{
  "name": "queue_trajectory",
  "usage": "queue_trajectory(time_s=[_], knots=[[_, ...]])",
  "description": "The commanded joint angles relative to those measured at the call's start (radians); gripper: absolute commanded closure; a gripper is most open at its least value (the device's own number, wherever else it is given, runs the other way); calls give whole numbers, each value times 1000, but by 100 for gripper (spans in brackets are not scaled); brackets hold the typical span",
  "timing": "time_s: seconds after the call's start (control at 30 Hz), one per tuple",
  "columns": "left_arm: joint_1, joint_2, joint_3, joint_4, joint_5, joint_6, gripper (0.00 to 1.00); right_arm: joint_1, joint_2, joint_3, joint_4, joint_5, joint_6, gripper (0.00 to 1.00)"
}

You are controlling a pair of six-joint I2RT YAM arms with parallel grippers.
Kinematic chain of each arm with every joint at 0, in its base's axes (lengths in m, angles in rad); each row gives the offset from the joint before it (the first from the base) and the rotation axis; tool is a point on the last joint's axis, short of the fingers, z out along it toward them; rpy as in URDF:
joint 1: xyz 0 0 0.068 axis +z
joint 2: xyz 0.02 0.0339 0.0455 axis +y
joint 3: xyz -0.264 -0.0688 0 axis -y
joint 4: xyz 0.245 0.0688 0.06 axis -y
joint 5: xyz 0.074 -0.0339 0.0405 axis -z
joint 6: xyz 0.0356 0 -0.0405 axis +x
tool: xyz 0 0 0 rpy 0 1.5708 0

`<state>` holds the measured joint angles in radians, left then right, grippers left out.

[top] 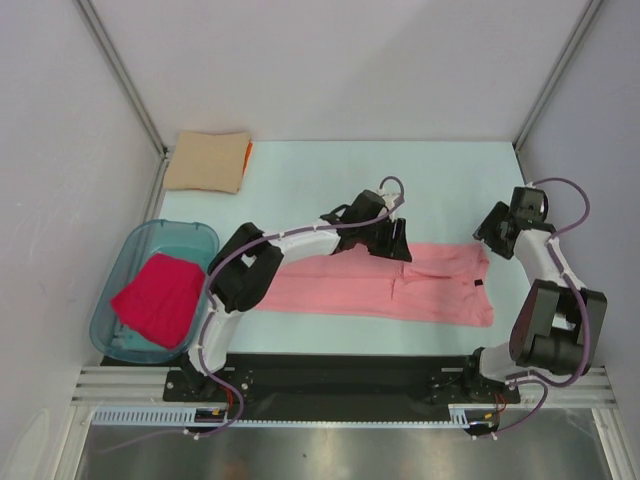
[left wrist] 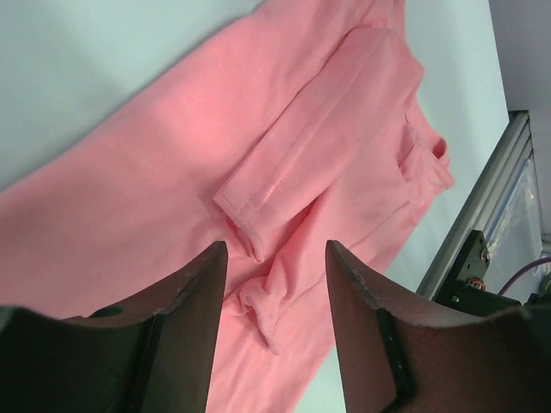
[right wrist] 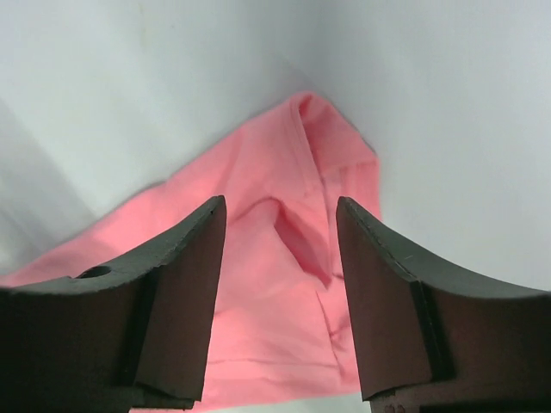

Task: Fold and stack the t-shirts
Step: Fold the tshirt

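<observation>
A salmon-pink t-shirt (top: 400,295) lies across the middle of the table as a long band, its small dark label (top: 478,288) near the right end. My left gripper (top: 398,243) hovers over its far edge and is open, with a folded sleeve (left wrist: 301,146) and a bunched bit of cloth below the jaws (left wrist: 275,258). My right gripper (top: 491,237) is open just above the shirt's far right corner (right wrist: 258,284), with nothing between its fingers (right wrist: 280,215). A folded tan t-shirt (top: 205,160) rests at the back left on an orange one (top: 247,153). A crimson-pink t-shirt (top: 160,298) lies in the tub.
The translucent teal tub (top: 195,238) stands at the left edge of the table. Grey walls close in the back and both sides. A black base rail (top: 330,375) runs along the near edge.
</observation>
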<state>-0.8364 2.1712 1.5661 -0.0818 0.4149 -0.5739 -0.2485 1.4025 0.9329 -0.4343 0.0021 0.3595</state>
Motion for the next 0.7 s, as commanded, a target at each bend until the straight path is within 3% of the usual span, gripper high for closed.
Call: queue_trajectory(time_s=[0.0, 0.17, 0.67], knots=[[29, -53, 9, -6, 30, 20, 45, -3, 76, 40, 45, -37, 18, 41], [30, 34, 78, -3, 110, -10, 43, -2, 116, 29, 69, -123, 12, 48], [8, 116, 152, 24, 183, -86, 44, 3, 92, -83, 68, -246, -13, 44]])
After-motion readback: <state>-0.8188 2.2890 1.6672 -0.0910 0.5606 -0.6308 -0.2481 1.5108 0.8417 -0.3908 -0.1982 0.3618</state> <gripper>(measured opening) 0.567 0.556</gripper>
